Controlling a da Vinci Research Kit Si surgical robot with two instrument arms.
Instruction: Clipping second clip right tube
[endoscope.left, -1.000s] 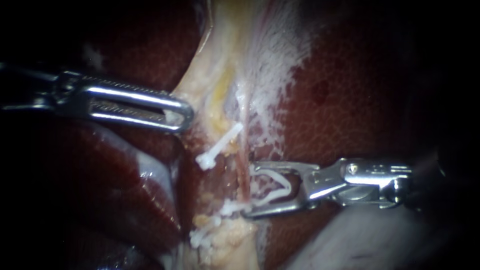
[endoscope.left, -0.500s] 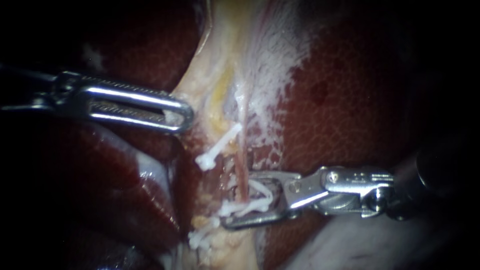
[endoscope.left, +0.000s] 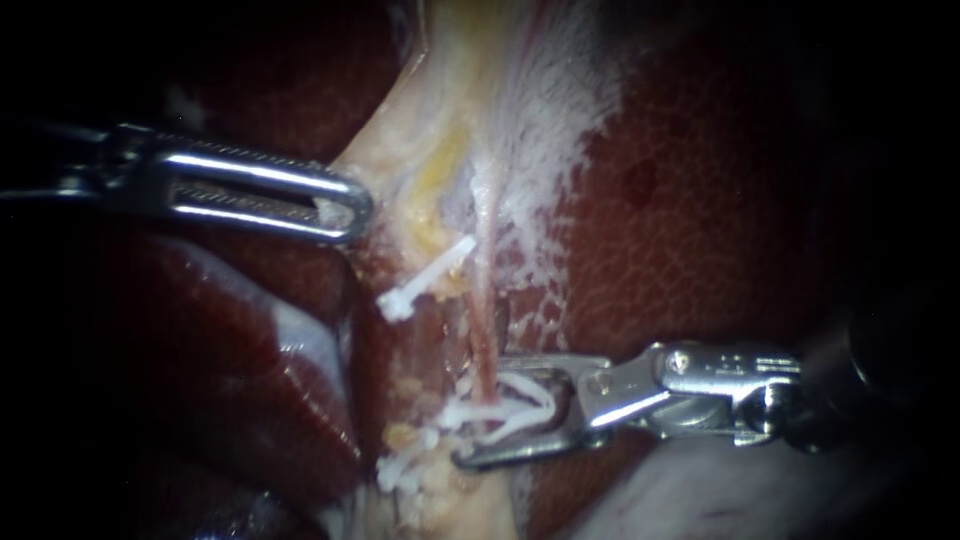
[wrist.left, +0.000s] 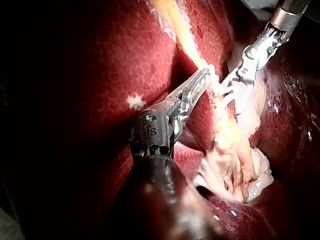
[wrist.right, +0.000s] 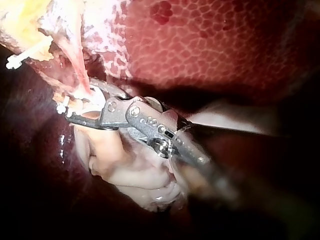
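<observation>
Step in hand: seating clip no. 2. The right instrument has its pincer spread, carrying an unclosed white clip that straddles the right tube at centre, near end. The left instrument has its pincer clamped on pale tissue at far left. Next: confirm the tube sits fully btwn the clip arms (prob. does, view's murky), then squeeze.

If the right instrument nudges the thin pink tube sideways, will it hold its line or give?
Probably gives: the tube is a slim soft strand strung through loose pale tissue, so it should bend rather than resist. Likely slippery, since the surfaces around it glisten wet. The loaded clip held around it by the right instrument may limit sideways slip.
</observation>
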